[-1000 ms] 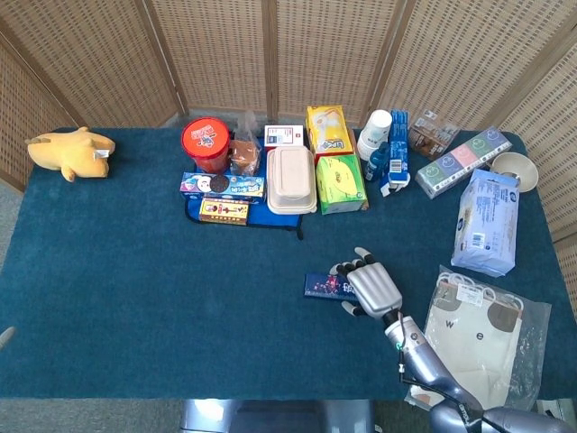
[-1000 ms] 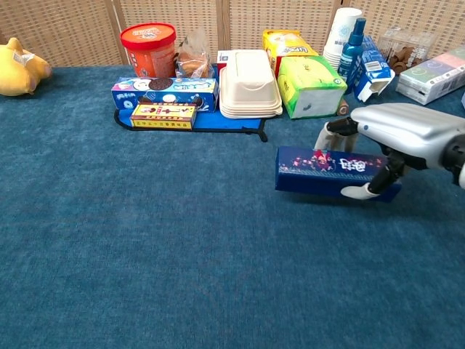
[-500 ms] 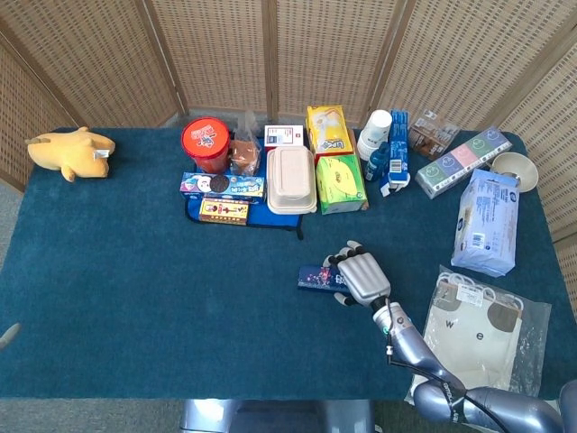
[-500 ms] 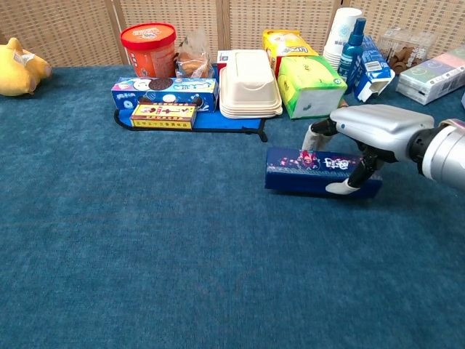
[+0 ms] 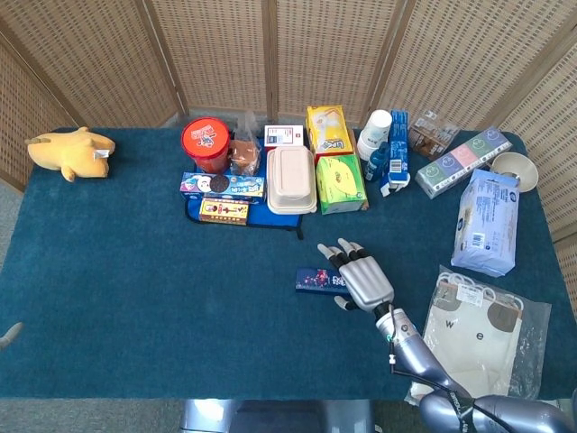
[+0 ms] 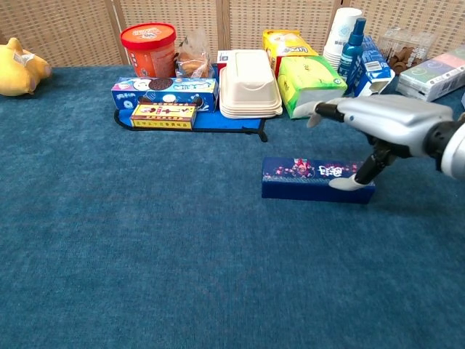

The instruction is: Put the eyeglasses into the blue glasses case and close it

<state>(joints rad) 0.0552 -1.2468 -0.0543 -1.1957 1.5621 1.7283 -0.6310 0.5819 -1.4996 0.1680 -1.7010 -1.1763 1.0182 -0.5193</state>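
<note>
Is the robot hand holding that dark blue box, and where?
No, nothing is held. The right hand hovers above the dark blue box with fingers spread; only its thumb tip seems to touch the box's right end.

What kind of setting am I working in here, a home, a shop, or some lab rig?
Most likely a staged test setup, not a lived-in room. Woven wicker screens fence off the blue-carpeted table, and unrelated goods sit in a row at the back: a red tub, a green tissue box, a yellow plush toy.

Table with dark blue carpet-like cover. On it: yellow plush toy far left, blue glasses case near centre, snack boxes, red tub, white clamshell container, tissue pack, bagged tote right.
</note>
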